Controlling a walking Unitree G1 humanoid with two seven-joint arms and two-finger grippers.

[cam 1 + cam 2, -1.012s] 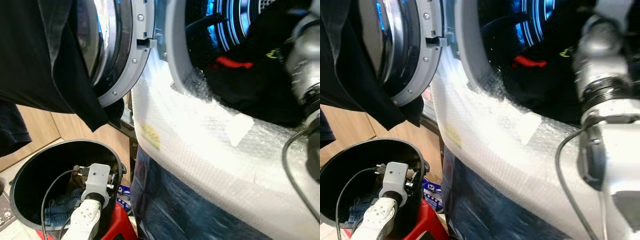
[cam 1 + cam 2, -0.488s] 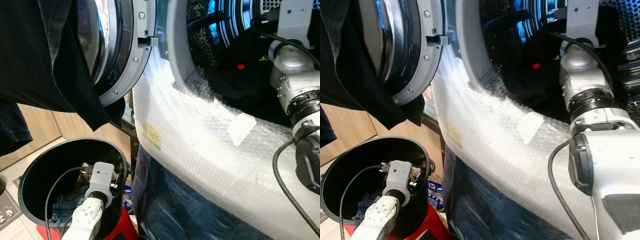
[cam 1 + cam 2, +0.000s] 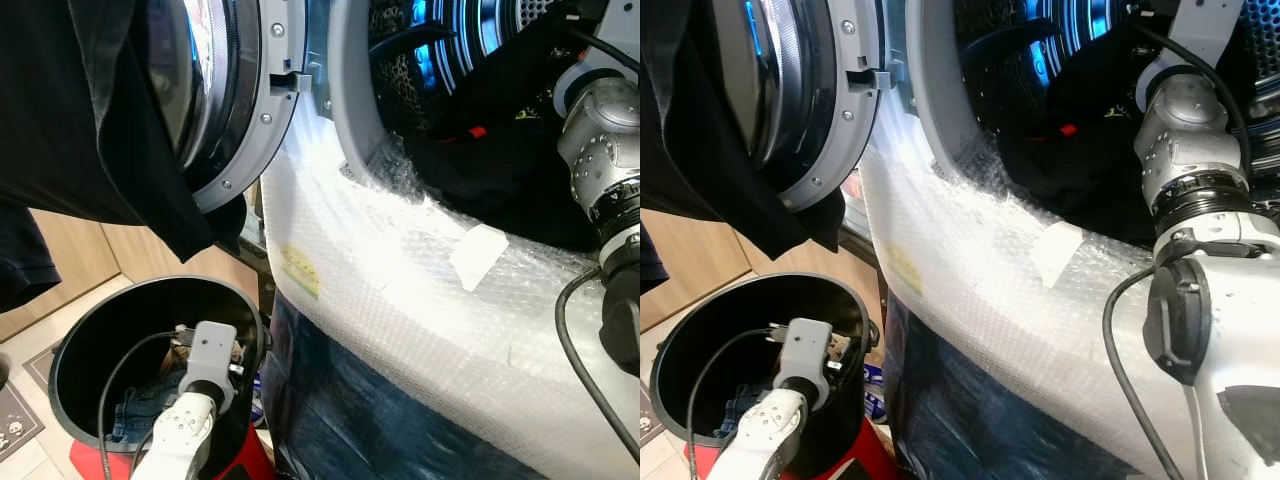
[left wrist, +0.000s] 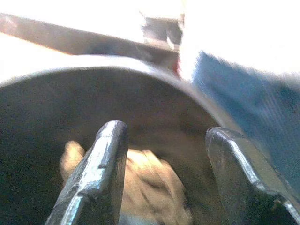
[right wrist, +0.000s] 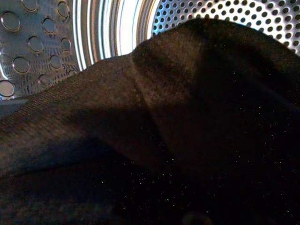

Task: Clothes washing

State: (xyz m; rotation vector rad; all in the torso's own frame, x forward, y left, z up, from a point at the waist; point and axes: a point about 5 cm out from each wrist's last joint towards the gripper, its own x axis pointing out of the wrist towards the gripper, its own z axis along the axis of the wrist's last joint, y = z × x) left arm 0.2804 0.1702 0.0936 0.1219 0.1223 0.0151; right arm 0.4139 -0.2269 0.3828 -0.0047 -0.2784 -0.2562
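Risk: the dark garment (image 3: pixel 500 165) heaped at the mouth of the washing machine drum (image 5: pixel 42 42) is judged liable to spill back over the bubble-wrapped front (image 3: pixel 400 290) of the machine if the right arm (image 3: pixel 1185 150), reached into the drum, drags cloth with it on the way out; a red trim (image 3: pixel 1068 130) is seen on the heap. A second snag is judged possible at the open door (image 3: pixel 240 110), where a black garment (image 3: pixel 70 110) is draped over the glass and could be caught or pulled down. The state of the right gripper cannot be told, dark cloth (image 5: pixel 187 131) lying close across its wrist view. Containers: drum, perforated steel, lit blue, holding dark clothes; black laundry bucket (image 3: pixel 95 330) on a red stand (image 3: pixel 240 460) on the floor just beside the machine, holding blue denim (image 3: pixel 135 415) and a tan garment (image 4: pixel 145 187). The left gripper (image 4: pixel 164 187) is held inside the bucket's rim with fingers (image 4: pixel 101 173) spread wide and nothing between them, above the tan garment; a miss or a partial pinch is judged possible, the wrist view being blurred
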